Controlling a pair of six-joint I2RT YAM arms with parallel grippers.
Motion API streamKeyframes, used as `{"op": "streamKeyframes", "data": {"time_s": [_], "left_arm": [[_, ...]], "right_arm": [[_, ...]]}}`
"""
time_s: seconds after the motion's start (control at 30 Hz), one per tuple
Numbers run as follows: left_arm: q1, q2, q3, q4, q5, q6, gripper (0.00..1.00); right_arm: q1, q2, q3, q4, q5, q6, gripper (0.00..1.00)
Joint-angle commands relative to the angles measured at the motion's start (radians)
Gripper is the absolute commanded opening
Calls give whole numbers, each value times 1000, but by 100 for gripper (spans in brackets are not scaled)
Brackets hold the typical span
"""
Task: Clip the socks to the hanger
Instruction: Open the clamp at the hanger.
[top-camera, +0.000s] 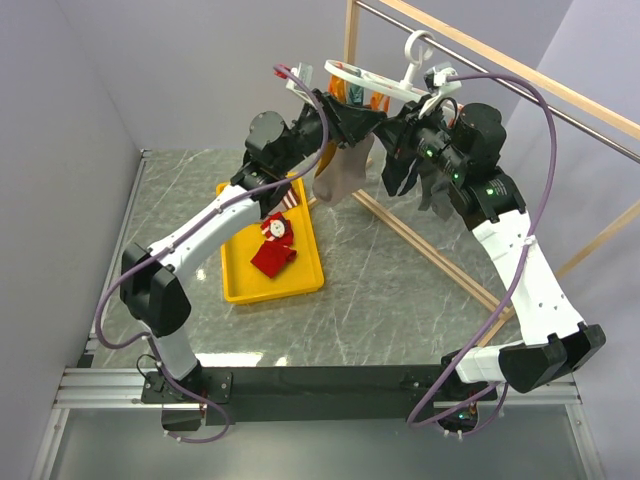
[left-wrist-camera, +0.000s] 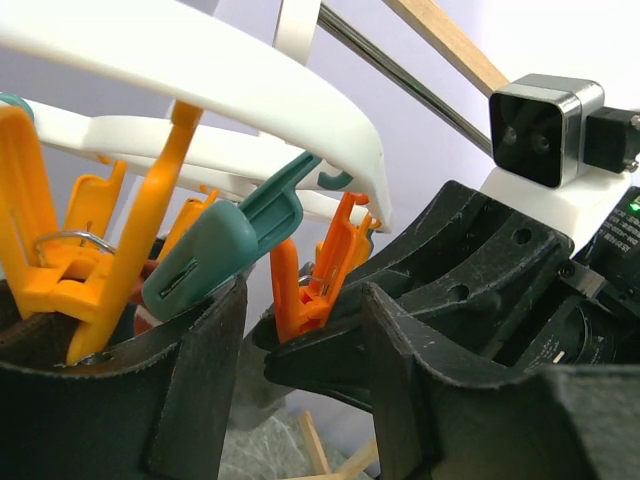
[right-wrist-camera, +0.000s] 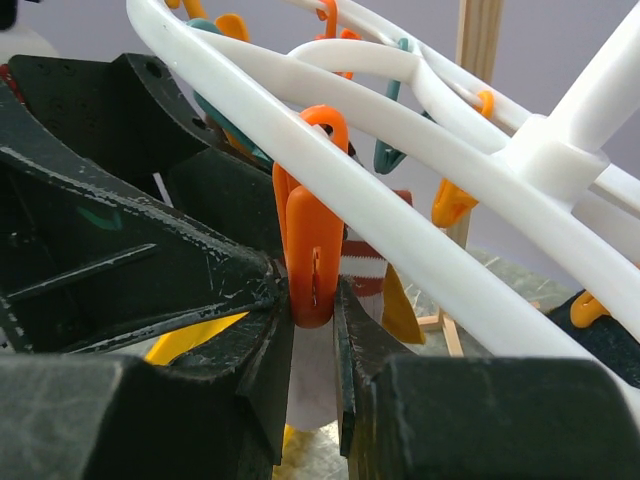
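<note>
The white hanger (top-camera: 385, 85) hangs by its hook from the metal rod, with orange and teal clips under its rings (left-wrist-camera: 200, 70) (right-wrist-camera: 420, 150). My right gripper (top-camera: 398, 135) (right-wrist-camera: 312, 300) is shut on an orange clip (right-wrist-camera: 315, 240) (left-wrist-camera: 312, 285). A grey-beige sock (top-camera: 345, 175) (right-wrist-camera: 320, 390) hangs below that clip. My left gripper (top-camera: 345, 125) (left-wrist-camera: 305, 300) sits just beside it, jaws apart around the clip and the right fingertips, pinching nothing. Dark socks (top-camera: 400, 178) dangle under the hanger. A mustard sock hangs behind. A red sock (top-camera: 272, 250) lies in the tray.
A yellow tray (top-camera: 240, 275) lies on the marble table left of centre. The wooden frame (top-camera: 352, 40) with its metal rod (top-camera: 560, 95) stands at the back right, its base bars (top-camera: 420, 245) crossing the table. Grey walls close in the left and the back.
</note>
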Motion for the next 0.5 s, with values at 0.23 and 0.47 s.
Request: {"op": "streamKeyframes", "data": {"time_s": [0.23, 0.47], "left_arm": [[12, 31, -19, 201, 141, -17, 49], [15, 24, -36, 260, 136, -12, 23]], "right_arm": [[-21, -26, 18, 65, -132, 25, 5], [-19, -9, 45, 18, -95, 28, 24]]}}
